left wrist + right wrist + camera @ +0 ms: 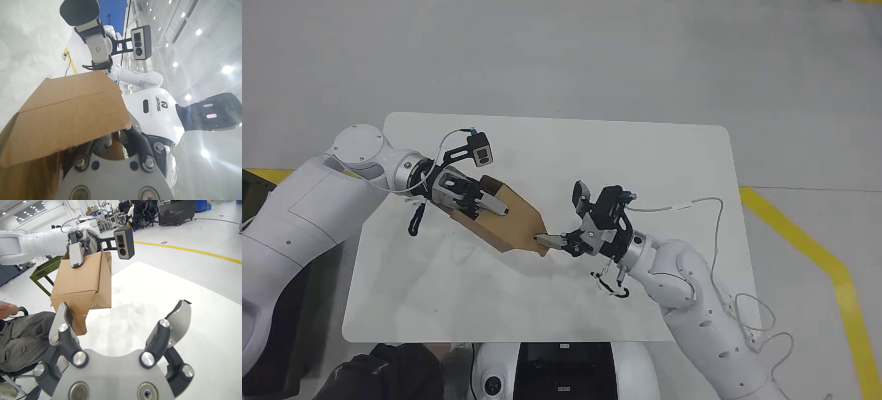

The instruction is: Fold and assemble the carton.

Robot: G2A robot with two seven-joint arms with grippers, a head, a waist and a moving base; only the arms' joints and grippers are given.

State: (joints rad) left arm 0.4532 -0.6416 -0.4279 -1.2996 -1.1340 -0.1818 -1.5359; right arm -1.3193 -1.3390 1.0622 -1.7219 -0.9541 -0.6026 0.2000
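The brown cardboard carton [504, 222] was over the left-centre part of the white table [642, 160], between the two arms. It was partly folded into a box shape with its panels creased and a loose flap [80, 323] hanging at its near right end. In the right wrist view it appeared lifted off the tabletop and tilted, with its long axis running from far left to near right. The left gripper [487, 203] came in from the left and was clamped on the carton's far left end. One silver finger [75, 255] was pressed flat on the outside of a panel at the open edge; the opposing finger was hidden behind the cardboard. In the left wrist view a creased panel of the carton covered most of that gripper's own fingers. The right gripper [566, 216] was just to the right of the carton with its claw spread wide and nothing held between the fingers. Its ribbed near finger [64, 313] was touching the hanging flap at the carton's near right corner, while its other finger [181, 311] stood well apart over bare table. The right arm reached in from the near right corner of the table.
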